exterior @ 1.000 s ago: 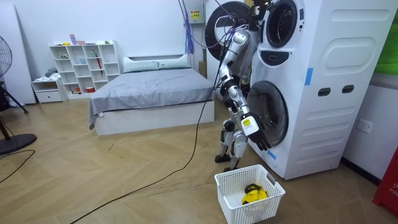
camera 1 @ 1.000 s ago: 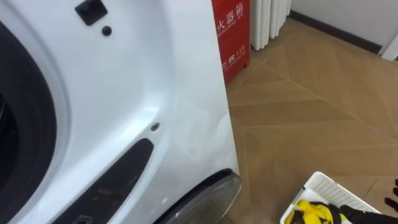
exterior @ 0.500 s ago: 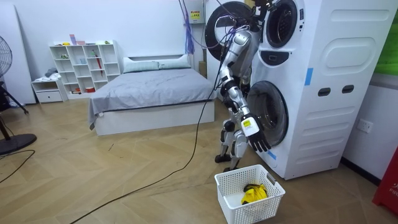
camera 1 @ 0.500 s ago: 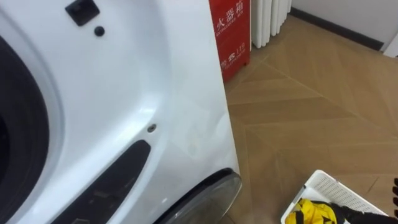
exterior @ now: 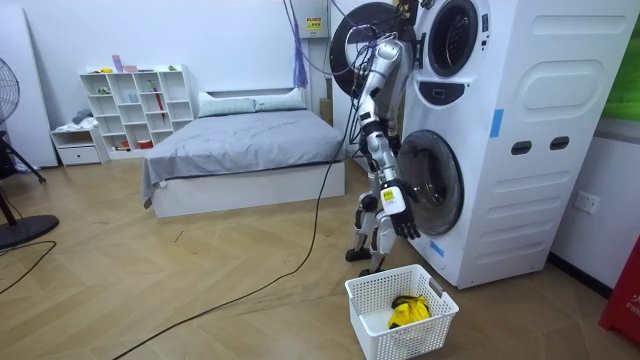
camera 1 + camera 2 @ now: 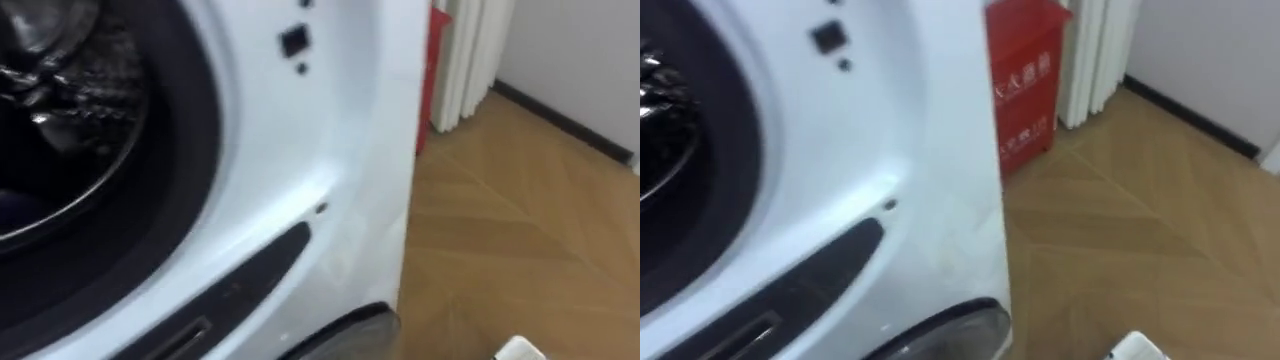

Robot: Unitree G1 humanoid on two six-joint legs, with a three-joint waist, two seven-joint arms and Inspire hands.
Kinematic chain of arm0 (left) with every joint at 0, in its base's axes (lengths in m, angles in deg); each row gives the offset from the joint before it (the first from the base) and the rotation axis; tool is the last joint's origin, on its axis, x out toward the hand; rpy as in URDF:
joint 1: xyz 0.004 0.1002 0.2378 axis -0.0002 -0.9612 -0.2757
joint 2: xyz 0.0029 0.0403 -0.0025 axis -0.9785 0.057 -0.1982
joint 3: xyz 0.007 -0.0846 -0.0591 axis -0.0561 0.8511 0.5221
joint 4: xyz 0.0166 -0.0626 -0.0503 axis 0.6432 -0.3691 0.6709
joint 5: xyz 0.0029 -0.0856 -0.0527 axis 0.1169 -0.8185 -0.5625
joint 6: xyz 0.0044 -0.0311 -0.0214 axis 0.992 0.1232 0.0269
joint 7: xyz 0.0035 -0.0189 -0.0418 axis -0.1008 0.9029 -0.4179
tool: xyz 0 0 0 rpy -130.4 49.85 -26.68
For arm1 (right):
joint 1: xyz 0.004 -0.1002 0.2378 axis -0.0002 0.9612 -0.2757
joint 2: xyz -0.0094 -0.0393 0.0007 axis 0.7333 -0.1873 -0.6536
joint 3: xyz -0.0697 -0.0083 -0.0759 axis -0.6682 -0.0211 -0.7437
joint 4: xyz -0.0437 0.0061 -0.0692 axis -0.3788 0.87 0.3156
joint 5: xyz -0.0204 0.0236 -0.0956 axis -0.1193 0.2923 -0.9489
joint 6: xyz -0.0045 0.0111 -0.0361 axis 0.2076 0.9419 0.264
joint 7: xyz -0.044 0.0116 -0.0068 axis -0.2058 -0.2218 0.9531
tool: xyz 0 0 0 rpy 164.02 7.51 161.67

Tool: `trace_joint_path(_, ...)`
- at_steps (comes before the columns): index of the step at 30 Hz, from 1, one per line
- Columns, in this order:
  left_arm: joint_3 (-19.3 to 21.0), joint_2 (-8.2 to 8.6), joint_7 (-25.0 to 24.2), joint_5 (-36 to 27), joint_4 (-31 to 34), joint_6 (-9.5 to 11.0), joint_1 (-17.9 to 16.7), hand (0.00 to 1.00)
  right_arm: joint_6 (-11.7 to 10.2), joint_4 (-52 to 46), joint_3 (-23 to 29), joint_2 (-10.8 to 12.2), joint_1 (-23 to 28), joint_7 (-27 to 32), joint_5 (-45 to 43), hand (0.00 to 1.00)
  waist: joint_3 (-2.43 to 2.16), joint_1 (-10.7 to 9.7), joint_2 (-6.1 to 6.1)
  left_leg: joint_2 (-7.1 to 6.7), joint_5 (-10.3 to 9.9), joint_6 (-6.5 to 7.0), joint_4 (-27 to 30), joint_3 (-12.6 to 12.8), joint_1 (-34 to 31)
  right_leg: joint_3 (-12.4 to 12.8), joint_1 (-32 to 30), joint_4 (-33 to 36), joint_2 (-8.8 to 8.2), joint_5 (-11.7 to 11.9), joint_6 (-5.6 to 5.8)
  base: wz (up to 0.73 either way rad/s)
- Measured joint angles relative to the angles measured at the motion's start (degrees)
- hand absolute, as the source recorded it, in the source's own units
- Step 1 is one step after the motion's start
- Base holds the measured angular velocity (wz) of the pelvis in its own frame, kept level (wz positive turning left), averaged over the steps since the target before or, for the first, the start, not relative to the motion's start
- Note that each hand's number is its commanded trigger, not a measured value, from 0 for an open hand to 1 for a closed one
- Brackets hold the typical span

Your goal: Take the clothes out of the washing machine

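The robot stands close against the stacked washing machine point(image 5: 520, 150), head level with the upper drum point(image 6: 60, 100). Its right hand point(image 5: 400, 218) hangs by the lower door, fingers loosely spread and holding nothing. A yellow garment point(image 5: 405, 314) lies in the white basket point(image 5: 370, 315) on the floor at its feet. A blue sticker point(image 5: 495, 122) marks the machine's side. The red box point(image 6: 1025, 85) beyond carries blurred white characters.

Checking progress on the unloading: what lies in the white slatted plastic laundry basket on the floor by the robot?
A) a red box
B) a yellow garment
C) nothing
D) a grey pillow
B: the room view shows a crumpled yellow garment lying in the white slatted plastic laundry basket before the white washing machine.
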Motion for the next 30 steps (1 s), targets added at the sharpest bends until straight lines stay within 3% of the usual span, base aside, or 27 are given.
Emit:
trace_joint_path(2,0.81,0.47,0.36,0.45,0.05,0.6,-0.02,0.0,0.01,6.04,0.05,1.78,-0.02,-1.16,1.33,0.0,-0.44,1.03,-1.09,0.18,0.06,-0.1,-0.18,-1.57,1.53,-1.82,2.79,-1.86,-0.24,0.06,-0.12,0.48)
trace_joint_path(3,1.4,0.87,0.46,0.55,0.09,0.73,-0.01,0.0,0.01,7.82,0.05,2.47,-0.07,-1.64,1.41,0.0,-0.43,1.26,-1.48,0.2,0.07,-0.12,-0.17,-2.19,1.85,-2.53,3.91,-2.19,-0.4,0.07,-0.15,0.62)
trace_joint_path(6,1.69,2.44,0.8,1.04,0.49,1.54,-0.12,0.0,0.19,12.92,-2.8,5.74,0.23,-3.41,1.94,0.0,-1.17,2.76,-3.11,0.19,0.08,-0.13,-0.21,-4.79,3.34,-6.04,7.65,-5.67,-1.11,0.14,-0.08,0.62)
trace_joint_path(7,1.69,2.58,1.03,1.04,0.63,1.99,-0.39,0.0,0.26,14.48,-4.64,7.19,-0.79,-3.47,1.43,0.0,-0.74,2.81,-3.87,0.2,0.08,-0.13,-0.22,-6.45,3.97,-7.25,9.52,-6.99,-1.22,0.41,-0.11,0.46)
trace_joint_path(9,1.7,2.94,1.42,1.06,0.5,2.08,-0.62,0.0,0.32,16.71,-6.78,9.28,-1.45,-3.91,0.03,0.0,-0.72,3.07,-4.88,0.22,0.08,-0.13,-0.23,-8.02,4.63,-8.75,11.98,-8.88,-1.33,0.67,-0.1,0.52)
trace_joint_path(11,1.71,3.71,1.87,1.04,0.49,3.22,-0.14,0.0,0.62,18.33,-9.66,10.64,-3.09,-4.73,-3.0,0.0,-0.92,5.45,-5.51,0.05,0.06,-0.15,-0.23,-10.05,5.04,-10.29,13.9,-10.91,-1.47,1.04,0.05,0.43)
trace_joint_path(14,2.26,4.25,1.94,1.11,-0.41,4.18,0.43,0.0,0.68,18.46,-12.5,10.61,-5.68,-4.28,-10.41,0.0,-0.33,8.89,-6.56,-0.16,0.06,-0.15,-0.18,-11.9,5.35,-12.84,15.57,-11.77,-1.85,1.11,0.09,0.35)
trace_joint_path(16,3.65,4.65,1.95,1.18,-0.42,4.28,0.38,0.0,0.64,18.41,-13.83,10.59,-7.97,-3.91,-13.78,0.0,-0.1,9.99,-6.84,-0.21,0.06,-0.16,-0.2,-13.06,5.22,-14.42,16.02,-12.05,-1.92,1.11,0.09,0.42)
trace_joint_path(18,3.81,4.68,2.31,1.17,-0.33,4.3,0.55,0.0,0.65,17.59,-16.46,10.64,-9.8,-3.73,-14.97,0.0,-0.26,11.67,-7.4,-0.31,0.04,-0.19,-0.19,-14.28,5.31,-15.26,16.68,-12.68,-1.95,1.12,0.1,0.34)
trace_joint_path(21,4.2,4.86,2.99,0.94,-0.43,4.65,0.1,0.0,1.32,18.18,-19.18,11.32,-13.62,-3.46,-17.64,0.0,-0.02,12.64,-7.2,-0.61,0.04,-0.2,0.2,-16.67,5.82,-17.91,18.36,-13.01,-2.23,1.11,0.1,0.48)
trace_joint_path(24,6.49,5.01,3.19,1.09,-0.4,5.37,-1.03,0.0,1.18,18.33,-20.53,11.61,-12.73,-3.82,-18.92,0.0,0.14,14.79,-7.76,-0.79,0.04,-0.19,0.27,-17.02,5.81,-17.94,19.19,-13.69,-2.16,1.06,0.17,0.16)
trace_joint_path(30,8.35,5.34,3.86,1.94,-0.57,5.25,-3.53,0.0,1.03,18.39,-20.91,12.28,-12.42,-3.93,-19.12,0.0,0.21,15.31,-8.17,-0.98,0.03,-0.19,0.26,-17.68,5.89,-17.8,19.4,-13.63,-2.11,1.0,0.3,0.03)
